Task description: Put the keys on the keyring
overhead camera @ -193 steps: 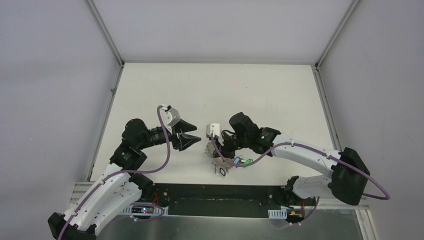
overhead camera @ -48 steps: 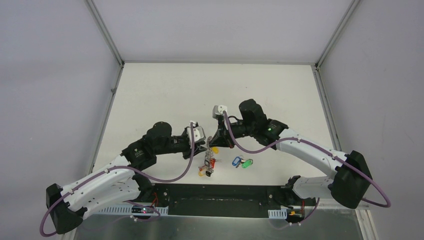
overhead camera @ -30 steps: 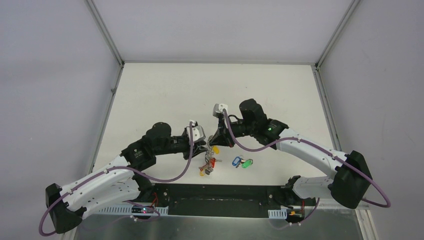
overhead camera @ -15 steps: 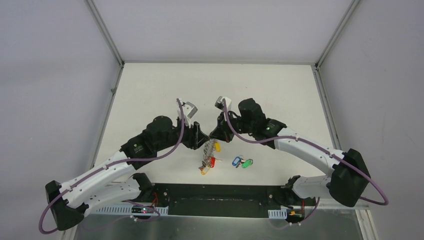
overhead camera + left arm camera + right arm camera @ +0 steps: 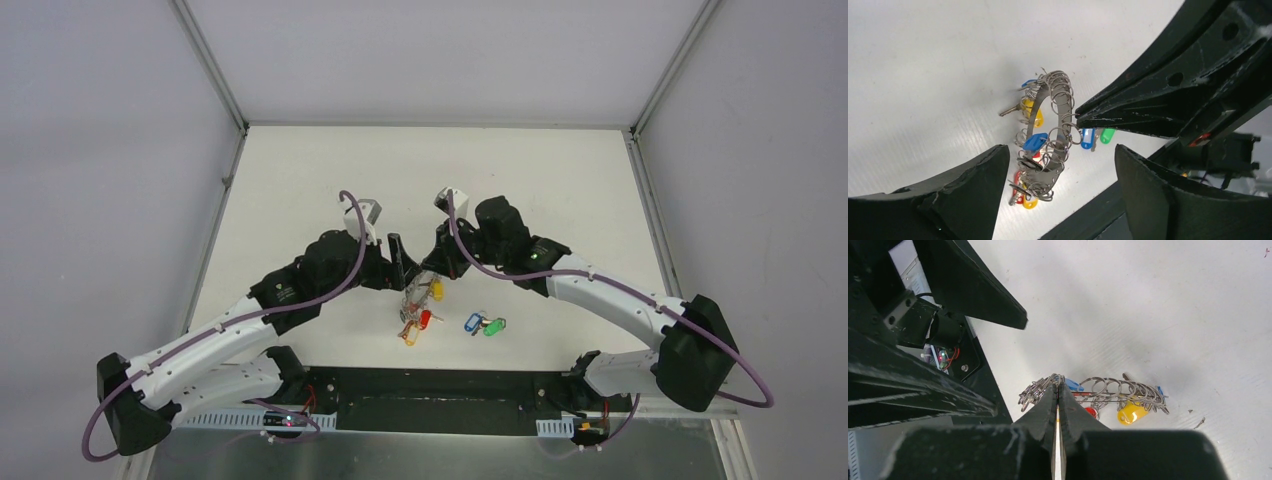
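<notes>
The keys (image 5: 474, 323) (one blue tag, one green) lay on the table (image 5: 330, 180) toward its near edge, apart from both grippers and not yet threaded. Just left of them the keyring (image 5: 1064, 110) hung from the right gripper (image 5: 1057, 390), its jaws pressed together on a small wire loop on the ring's band. The left gripper (image 5: 1062, 149) stood spread, one finger on either side of the ring, touching nothing. Risk: the pinch was at the fingertips only, so an off-centre closure by the left gripper could twist the ring loose. The strung keys (image 5: 1132, 413) crowded the band and would likely obstruct any opening.
</notes>
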`<action>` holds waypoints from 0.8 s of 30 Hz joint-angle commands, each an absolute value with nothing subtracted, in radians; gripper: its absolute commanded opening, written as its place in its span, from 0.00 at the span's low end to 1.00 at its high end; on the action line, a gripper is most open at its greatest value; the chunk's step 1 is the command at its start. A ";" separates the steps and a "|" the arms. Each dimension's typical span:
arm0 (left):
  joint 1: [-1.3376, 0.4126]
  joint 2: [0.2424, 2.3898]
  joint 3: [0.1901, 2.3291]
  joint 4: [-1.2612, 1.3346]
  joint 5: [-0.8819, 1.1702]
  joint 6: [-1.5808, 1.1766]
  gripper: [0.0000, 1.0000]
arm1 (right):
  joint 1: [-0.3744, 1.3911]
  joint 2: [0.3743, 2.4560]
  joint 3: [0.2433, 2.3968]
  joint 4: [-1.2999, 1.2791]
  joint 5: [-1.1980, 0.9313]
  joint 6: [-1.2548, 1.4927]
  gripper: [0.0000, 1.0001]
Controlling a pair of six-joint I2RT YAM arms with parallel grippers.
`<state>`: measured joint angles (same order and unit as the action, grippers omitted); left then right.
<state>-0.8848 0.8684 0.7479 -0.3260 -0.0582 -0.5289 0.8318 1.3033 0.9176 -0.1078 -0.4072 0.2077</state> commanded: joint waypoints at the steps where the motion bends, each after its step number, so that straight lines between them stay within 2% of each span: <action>1: -0.894 0.785 0.740 -0.319 -0.218 -0.630 0.84 | 0.825 1.304 0.955 -0.034 -0.392 0.227 0.00; 7: -0.893 0.736 0.740 -0.371 -0.284 -0.657 0.99 | 0.823 1.319 0.966 -0.032 -0.394 0.231 0.00; 15: -0.892 0.896 0.844 -0.409 -0.062 -0.572 0.96 | 0.818 1.324 0.969 -0.031 -0.383 0.247 0.00; 24: -0.892 1.072 0.943 -0.455 -0.034 -0.532 0.94 | 0.813 1.319 0.968 -0.035 -0.378 0.250 0.00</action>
<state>-0.8848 1.0477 0.8955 -0.4438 -0.0574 -0.5728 0.8192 1.3331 0.9180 -0.1040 -0.3817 0.2344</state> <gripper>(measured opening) 0.948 0.007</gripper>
